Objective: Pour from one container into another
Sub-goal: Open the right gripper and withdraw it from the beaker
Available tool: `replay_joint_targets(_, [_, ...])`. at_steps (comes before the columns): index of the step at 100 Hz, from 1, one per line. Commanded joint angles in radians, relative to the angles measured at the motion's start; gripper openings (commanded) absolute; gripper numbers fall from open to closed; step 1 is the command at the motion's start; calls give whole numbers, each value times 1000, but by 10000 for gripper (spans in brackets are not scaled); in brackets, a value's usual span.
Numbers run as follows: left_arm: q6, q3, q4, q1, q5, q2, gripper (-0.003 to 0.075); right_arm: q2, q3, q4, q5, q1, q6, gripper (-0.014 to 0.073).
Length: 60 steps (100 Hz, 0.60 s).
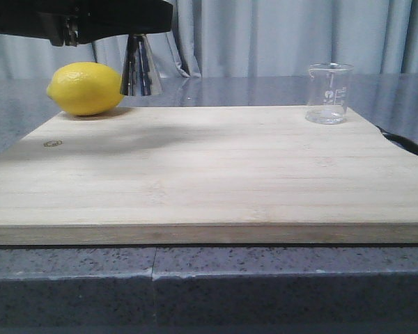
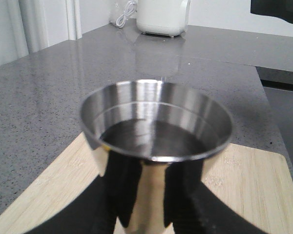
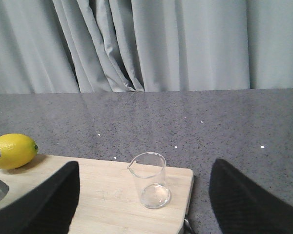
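Observation:
The steel jigger [image 1: 141, 68] hangs at the board's back left, next to the lemon, its foot a little off the wood. My left gripper [image 1: 138, 29] is shut on its waist. In the left wrist view the black fingers [image 2: 129, 187] clamp the stem below the jigger's wide upper cup [image 2: 156, 122], whose inside looks dark. The clear glass beaker [image 1: 329, 93] stands upright and looks empty at the board's back right corner. My right gripper [image 3: 145, 168] is open wide and short of the beaker [image 3: 150, 181], touching nothing; it is out of the front view.
A yellow lemon [image 1: 86, 88] lies on the back left of the wooden cutting board [image 1: 209, 174]. The board rests on a grey speckled counter [image 1: 209, 278] before grey curtains. A dark cable [image 1: 404, 144] runs off the board's right edge. A white appliance [image 2: 163, 17] stands far off.

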Motion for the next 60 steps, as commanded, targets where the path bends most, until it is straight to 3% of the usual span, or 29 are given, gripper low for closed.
replay_joint_targets(1, [-6, -31, -91, -9, 101, -46, 206, -4, -28, -25, 18, 1, 3, 500])
replay_joint_targets(60, [0, -31, -91, -9, 65, -43, 206, -4, -28, -25, 3, 1, 3, 500])
